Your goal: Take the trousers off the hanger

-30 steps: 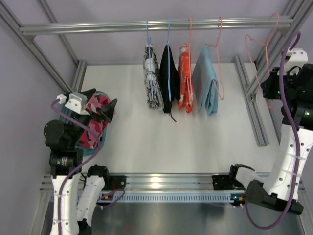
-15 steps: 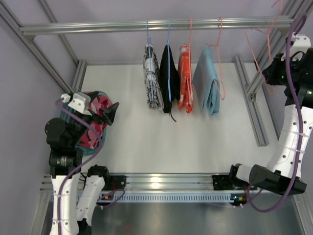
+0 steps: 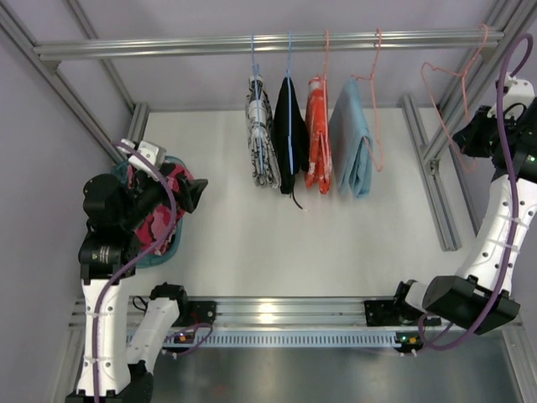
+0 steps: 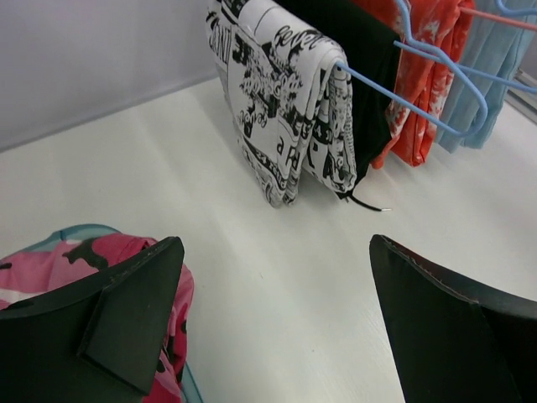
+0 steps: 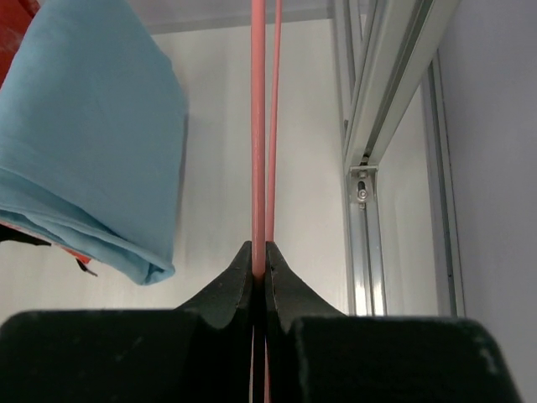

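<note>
The pink printed trousers point(image 3: 158, 228) lie bunched in a teal basket point(image 3: 170, 253) at the left, off any hanger. My left gripper point(image 3: 190, 196) hovers just right of them, open and holding nothing; the left wrist view shows its fingers point(image 4: 134, 302) wide apart over bare table, with the pink trousers point(image 4: 59, 256) at its lower left. The white trousers with black print point(image 3: 263, 143) point(image 4: 285, 109) hang folded on a blue hanger point(image 4: 419, 101). My right gripper point(image 3: 470, 137) point(image 5: 260, 248) is shut on the wire of an empty pink hanger point(image 3: 445, 74) point(image 5: 258, 126), whose hook sits near the rail's right end.
On the rail point(image 3: 168, 46) also hang a black garment point(image 3: 290, 134), an orange one point(image 3: 318, 143) and a light blue one point(image 3: 352, 138) on a pink hanger. Aluminium frame posts point(image 3: 428, 168) stand along both sides of the white table point(image 3: 277, 243).
My right gripper has carried the empty pink hanger down and back toward the rail's right end. The left gripper has come down and turned slightly away from the pink trousers.
</note>
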You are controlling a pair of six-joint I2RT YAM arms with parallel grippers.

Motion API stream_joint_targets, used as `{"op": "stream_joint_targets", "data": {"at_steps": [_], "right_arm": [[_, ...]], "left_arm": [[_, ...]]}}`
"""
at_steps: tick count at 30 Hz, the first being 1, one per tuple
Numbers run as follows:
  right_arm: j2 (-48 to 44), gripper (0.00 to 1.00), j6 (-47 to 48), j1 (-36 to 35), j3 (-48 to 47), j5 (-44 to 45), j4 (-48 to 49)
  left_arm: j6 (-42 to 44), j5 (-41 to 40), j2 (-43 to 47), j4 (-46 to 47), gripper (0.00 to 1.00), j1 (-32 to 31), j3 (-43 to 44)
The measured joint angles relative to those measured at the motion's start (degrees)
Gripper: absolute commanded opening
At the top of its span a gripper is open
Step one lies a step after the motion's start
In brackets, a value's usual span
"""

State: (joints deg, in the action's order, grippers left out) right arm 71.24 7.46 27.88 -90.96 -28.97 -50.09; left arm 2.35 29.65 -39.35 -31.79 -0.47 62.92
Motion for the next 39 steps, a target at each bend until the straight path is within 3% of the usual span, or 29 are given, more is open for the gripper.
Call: {"op": "stream_joint_targets", "data": {"at_steps": [3, 4, 5, 7, 15, 24, 28, 34, 39], "right_arm": [[0.1, 0.04, 0.6, 0.5, 0.9, -0.7, 1.1], [0.1, 0.13, 0.8, 0.7, 1.1, -0.9, 1.3], [0.1, 0.37, 0.9, 0.8, 1.3, -1.2, 1.5], [0.1, 0.56, 1.3, 1.1, 1.6, -1.6, 1.2], [-2.3, 0.99, 2.6, 1.5, 4.7, -3.3, 0.2], [-16.4, 0.99, 2.8, 1.6, 6.2, -5.4, -3.9], [-20.8, 0.99, 2.5, 1.6, 6.2, -6.1, -7.1], [-23.3, 0.99, 2.4, 1.6, 4.0, -8.1, -13.3], [-24.1, 1.00, 1.2, 1.6, 2.8, -10.4, -15.1]], "left_arm": [[0.4, -0.2, -0.9, -2.9, 0.98, 0.0, 0.9], [0.5, -0.3, -1.4, -4.0, 0.99, 0.0, 1.4], [0.5, -0.4, -1.8, -4.8, 0.99, 0.0, 1.8], [0.4, -0.6, -2.4, -5.9, 0.99, 0.0, 2.4], [-0.9, -0.5, -1.9, -8.4, 0.99, 0.0, 2.7], [-8.2, 2.4, -3.8, -8.6, 0.98, 0.0, 4.1], [-15.0, 6.7, -5.9, -4.1, 0.98, 0.0, 4.4], [-34.3, 13.1, -7.0, 18.5, 0.96, 0.0, -3.4], [-47.8, 12.4, -10.9, 36.8, 0.90, -1.2, -9.7]]}}
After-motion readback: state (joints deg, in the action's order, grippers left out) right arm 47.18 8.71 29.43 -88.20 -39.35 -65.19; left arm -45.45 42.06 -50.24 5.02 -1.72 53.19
